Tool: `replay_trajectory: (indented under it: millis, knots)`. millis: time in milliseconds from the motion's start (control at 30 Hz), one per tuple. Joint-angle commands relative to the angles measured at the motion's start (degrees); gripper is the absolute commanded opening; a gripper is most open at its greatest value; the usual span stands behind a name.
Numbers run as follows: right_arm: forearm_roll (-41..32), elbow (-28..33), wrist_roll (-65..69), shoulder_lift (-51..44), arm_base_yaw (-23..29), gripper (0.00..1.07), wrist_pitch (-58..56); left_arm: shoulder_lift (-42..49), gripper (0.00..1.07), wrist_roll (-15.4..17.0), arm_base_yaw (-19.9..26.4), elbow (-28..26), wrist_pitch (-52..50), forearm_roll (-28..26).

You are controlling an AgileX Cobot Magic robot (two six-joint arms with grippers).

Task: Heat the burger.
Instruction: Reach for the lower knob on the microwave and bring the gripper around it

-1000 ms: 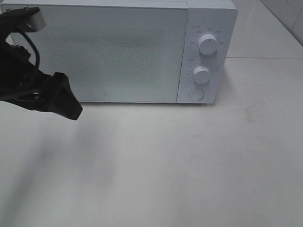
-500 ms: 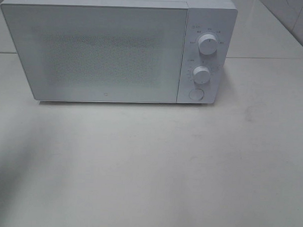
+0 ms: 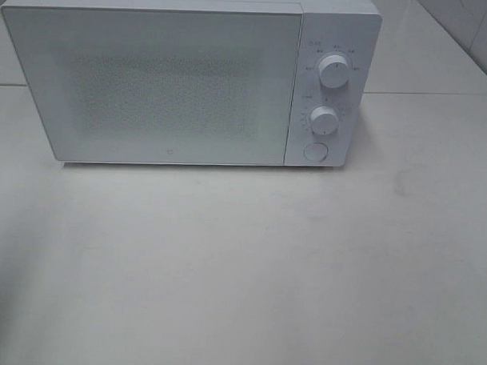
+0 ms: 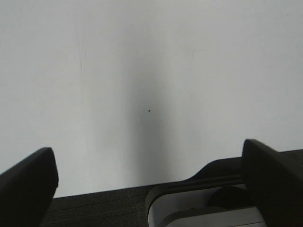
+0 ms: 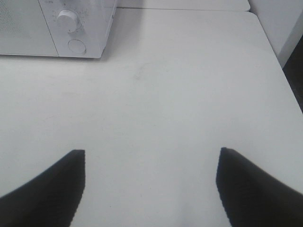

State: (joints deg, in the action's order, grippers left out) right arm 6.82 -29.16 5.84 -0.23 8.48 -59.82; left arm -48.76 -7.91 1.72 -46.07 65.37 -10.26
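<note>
Your left gripper [image 4: 147,151] hangs with jaws wide, empty. The microwave [image 3: 175,84] door's shut and the burger's nowhere in sight, so it's probably inside. Next is likely the lower knob [image 3: 324,120]: your right gripper [image 5: 150,153], jaws wide and empty too, needs to square up on it.

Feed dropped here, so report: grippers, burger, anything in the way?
Left gripper open, empty. Right gripper open, empty. Burger not in sight; microwave door shut. Nothing blocking seen.
</note>
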Motion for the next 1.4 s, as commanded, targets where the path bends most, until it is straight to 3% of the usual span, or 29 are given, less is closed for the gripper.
replay_trajectory:
  millis: [33,233,400,833,1400]
  knots:
    - [-0.06,0.00,0.46,-1.60,-0.46,0.74,0.29,7.68,1.00,0.40,0.17,5.61,0.17,-0.11]
    - [-0.06,0.00,0.46,-1.60,-0.46,0.74,0.29,15.87,1.00,0.40,0.17,11.97,-0.92,-0.11]
    - [-0.06,0.00,0.46,-1.60,-0.46,0.74,0.29,28.07,1.00,0.63,0.17,17.59,-5.84,-0.11]
    - [-0.06,0.00,0.46,-1.60,-0.46,0.74,0.29,45.66,1.00,0.46,0.17,17.59,-5.84,1.26]
    - [-0.06,0.00,0.46,-1.60,-0.46,0.74,0.29,50.59,1.00,0.52,0.17,17.59,-5.84,1.38]
